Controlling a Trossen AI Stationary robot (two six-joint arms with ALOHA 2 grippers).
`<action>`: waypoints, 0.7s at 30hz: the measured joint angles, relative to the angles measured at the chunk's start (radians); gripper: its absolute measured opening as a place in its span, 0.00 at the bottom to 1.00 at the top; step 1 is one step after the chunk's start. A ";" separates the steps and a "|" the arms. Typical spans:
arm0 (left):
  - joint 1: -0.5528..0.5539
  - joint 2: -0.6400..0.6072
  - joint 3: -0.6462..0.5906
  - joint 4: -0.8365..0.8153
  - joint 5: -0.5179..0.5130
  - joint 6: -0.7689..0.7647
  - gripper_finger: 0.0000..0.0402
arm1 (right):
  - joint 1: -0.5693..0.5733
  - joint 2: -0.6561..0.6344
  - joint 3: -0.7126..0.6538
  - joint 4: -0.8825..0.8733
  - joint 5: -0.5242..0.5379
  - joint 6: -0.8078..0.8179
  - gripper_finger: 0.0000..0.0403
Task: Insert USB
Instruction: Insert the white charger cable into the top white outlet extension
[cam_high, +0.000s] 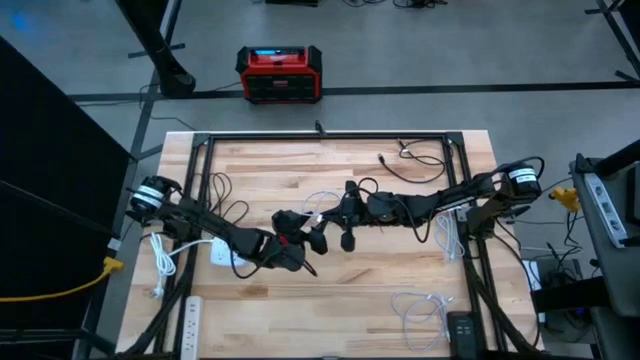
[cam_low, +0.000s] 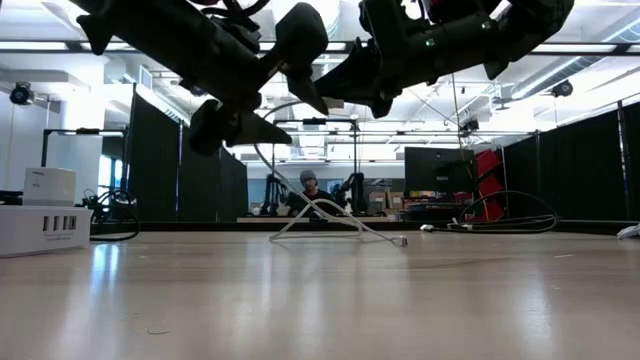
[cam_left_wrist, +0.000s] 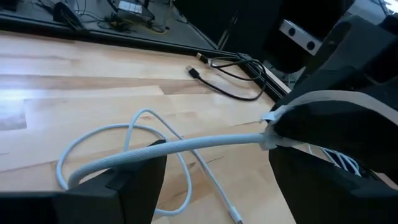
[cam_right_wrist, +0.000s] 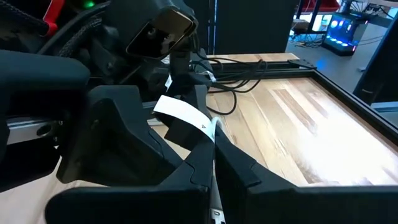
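Right fingers (cam_right_wrist: 211, 165) clenched on white cable (cam_left_wrist: 186, 144), 3 o'clock of released left fingers (cam_left_wrist: 205, 186); limp, light: better gripped at plug.

A white braided USB cable (cam_left_wrist: 186, 146) runs loosely across the centre of the left wrist frame, its slack looping on the counter (cam_left_wrist: 81, 87) at left.

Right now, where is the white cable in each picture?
High view: white cable at table centre.
Low view: looped on the tabletop, mid-picture.
Left wrist view: crossing the middle.
Right wrist view: low centre, in the right gripper.
Shared landmark: black cable by the far edge.
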 joint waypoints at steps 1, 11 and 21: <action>0.000 0.000 0.000 0.005 0.001 0.015 0.68 | 0.000 0.000 0.000 0.000 0.000 0.000 0.00; -0.003 0.000 0.000 0.021 0.057 0.101 0.68 | 0.000 -0.001 0.000 -0.040 -0.024 0.000 0.00; -0.004 -0.009 -0.001 0.018 0.057 0.173 0.68 | 0.006 -0.001 0.000 -0.078 -0.055 0.007 0.00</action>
